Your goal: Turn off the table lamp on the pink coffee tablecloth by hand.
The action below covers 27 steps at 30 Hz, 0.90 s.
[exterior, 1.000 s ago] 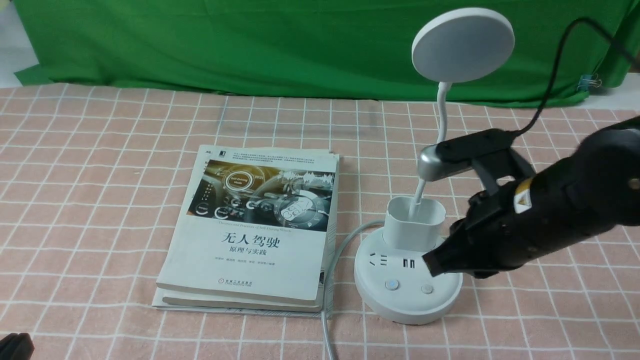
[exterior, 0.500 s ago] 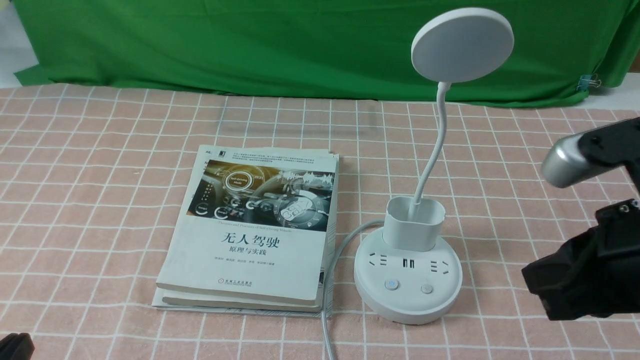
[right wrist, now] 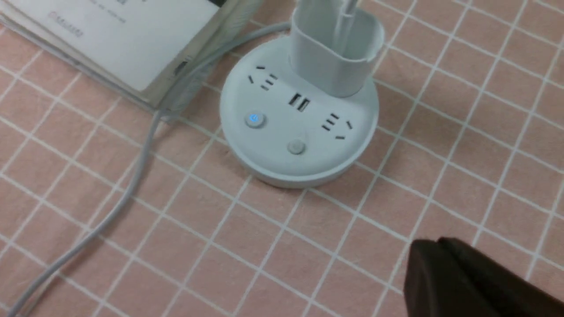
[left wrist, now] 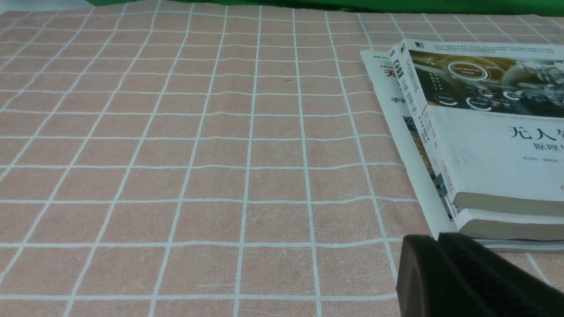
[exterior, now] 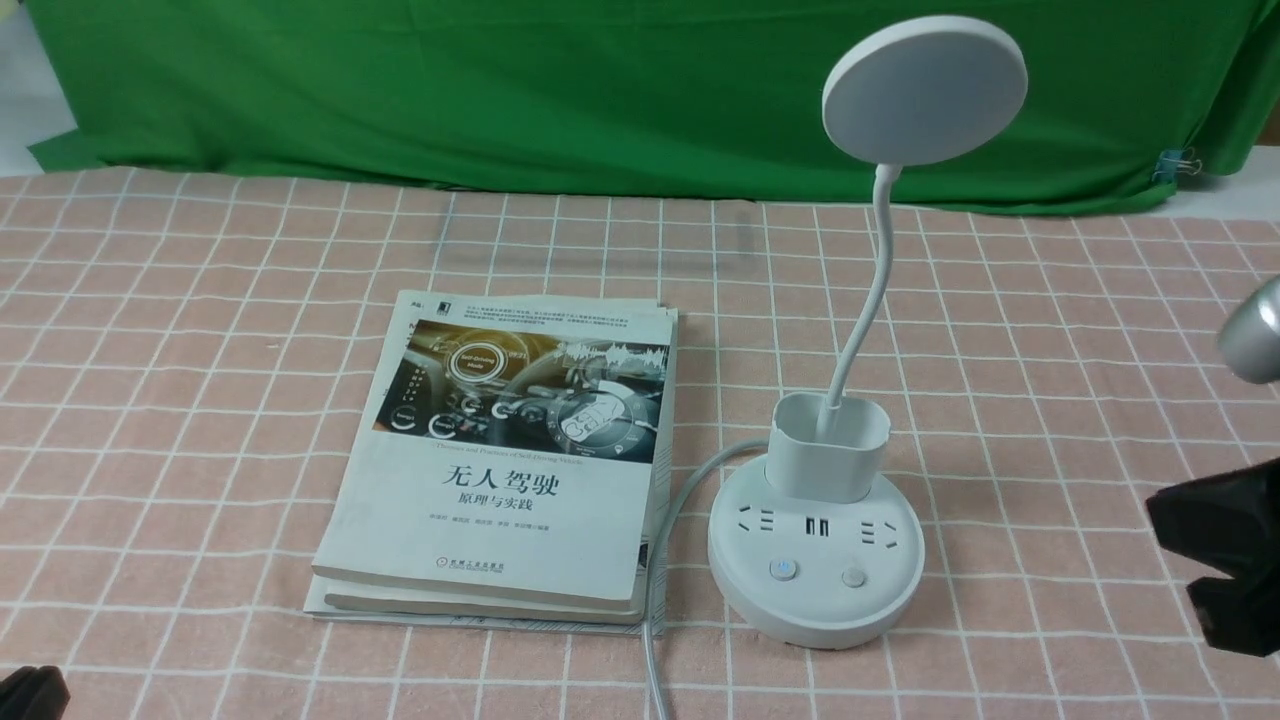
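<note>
The white table lamp [exterior: 815, 565] stands on the pink coffee tablecloth [exterior: 200, 400], right of centre, with its disc head [exterior: 925, 90] up on the bent neck and its cup holder [exterior: 828, 450] on the round base. The head shows no glow from this side. In the right wrist view the base [right wrist: 308, 167] has a left button [right wrist: 255, 119] lit blue and a plain right button [right wrist: 296, 147]. My right hand's gripper [exterior: 1165, 520] is shut and empty at the right edge, well clear of the lamp; it also shows in the right wrist view [right wrist: 436, 244]. My left gripper [left wrist: 434, 240] is shut, low by the books.
Two stacked books [exterior: 510, 460] lie left of the lamp, over a thin booklet. The lamp's grey cable [exterior: 655, 650] runs between books and base to the front edge. A green backdrop cloth [exterior: 500, 90] hangs behind. My left arm's tip [exterior: 30, 690] sits in the bottom left corner.
My right arm has pulled back from above the lamp's base, near its right side, to the right edge of the front view. The lamp and books have not moved.
</note>
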Tool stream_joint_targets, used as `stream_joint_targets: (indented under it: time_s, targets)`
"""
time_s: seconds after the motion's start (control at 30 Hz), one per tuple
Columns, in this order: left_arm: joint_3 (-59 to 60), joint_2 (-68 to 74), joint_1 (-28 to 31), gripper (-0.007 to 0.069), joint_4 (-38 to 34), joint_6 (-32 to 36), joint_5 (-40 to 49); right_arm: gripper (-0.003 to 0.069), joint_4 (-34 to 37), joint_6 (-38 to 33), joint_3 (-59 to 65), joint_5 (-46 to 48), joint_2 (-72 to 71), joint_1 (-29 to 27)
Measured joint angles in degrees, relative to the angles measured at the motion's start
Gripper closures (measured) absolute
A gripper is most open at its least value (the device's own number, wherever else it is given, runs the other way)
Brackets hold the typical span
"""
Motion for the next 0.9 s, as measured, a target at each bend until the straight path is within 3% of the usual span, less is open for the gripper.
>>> stream_joint_targets:
  time_s: [0.33, 0.53, 0.9]
  targets:
    - [0.00, 0.00, 0.00, 0.0618, 0.00, 0.00, 0.00, 0.0623, -0.01, -0.35, 34.80, -25.92, -29.85, -20.48]
    - [0.00, 0.00, 0.00, 0.0618, 0.00, 0.00, 0.00, 0.0623, -0.01, -0.52, 44.88, -29.05, -41.44, -24.00]
    - [0.00, 0.00, 0.00, 0.0618, 0.00, 0.00, 0.00, 0.0623, -0.07, -2.37, 45.37, -26.15, -49.09, -25.08]
